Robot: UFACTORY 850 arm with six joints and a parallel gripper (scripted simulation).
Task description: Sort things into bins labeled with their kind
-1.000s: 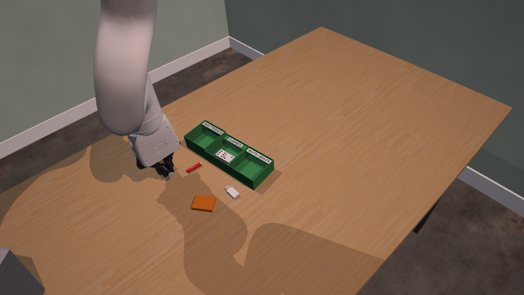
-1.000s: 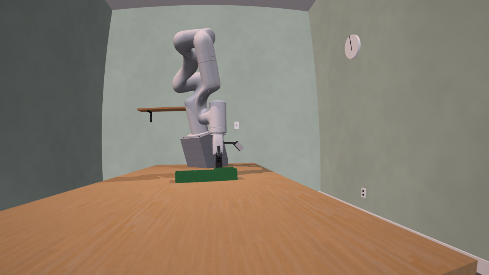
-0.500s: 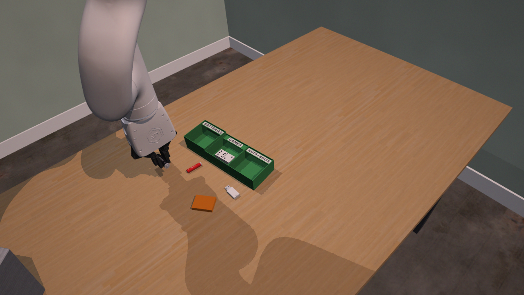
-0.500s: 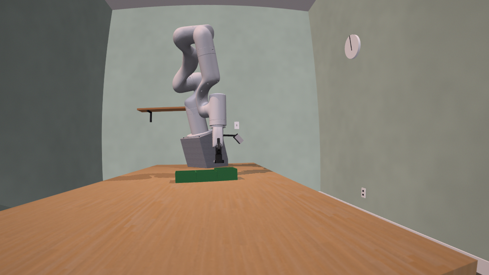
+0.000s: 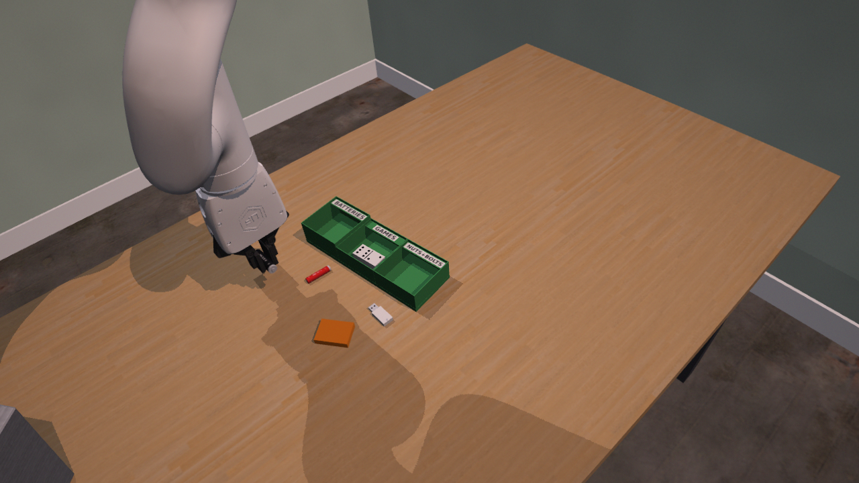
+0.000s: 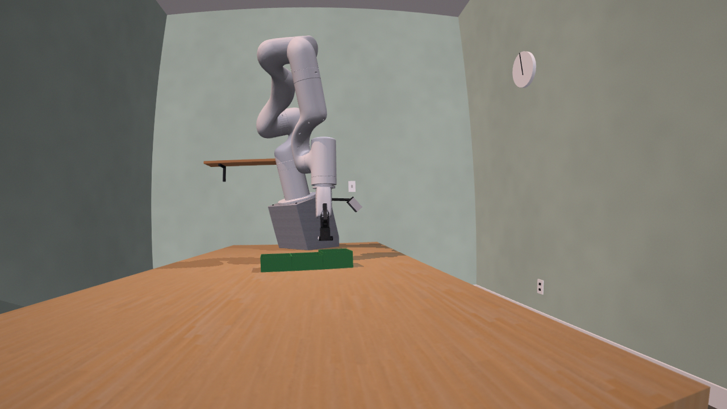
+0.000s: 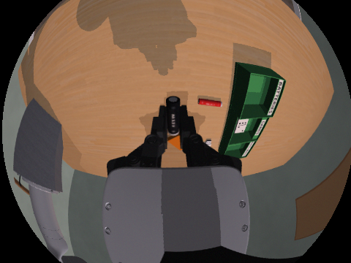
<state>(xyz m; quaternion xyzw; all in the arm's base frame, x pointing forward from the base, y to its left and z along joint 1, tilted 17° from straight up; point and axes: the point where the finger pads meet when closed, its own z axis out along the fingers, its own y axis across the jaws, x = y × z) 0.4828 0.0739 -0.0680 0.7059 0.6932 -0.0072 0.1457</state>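
Observation:
My gripper (image 5: 266, 264) (image 6: 325, 234) (image 7: 172, 115) is shut on a small dark cylinder with a silver end (image 5: 272, 268) (image 7: 172, 108), like a battery, and holds it a little above the table, left of the bins. Three joined green bins (image 6: 305, 262) (image 7: 254, 98) stand in a row: BATTERIES (image 5: 333, 229), which is empty, GAMES (image 5: 393, 247) with a white domino (image 5: 368, 255) (image 7: 241, 127) inside, and NUTS+BOLTS (image 5: 409, 276), which is empty. A red cylinder (image 5: 318, 274) (image 7: 210, 101) lies on the table between my gripper and the bins.
A flat orange block (image 5: 333, 332) (image 7: 174, 142) and a white USB stick (image 5: 380, 314) lie on the table in front of the bins. The grey robot base (image 5: 23, 444) (image 6: 297, 224) stands at the near left corner. The table edges are far off.

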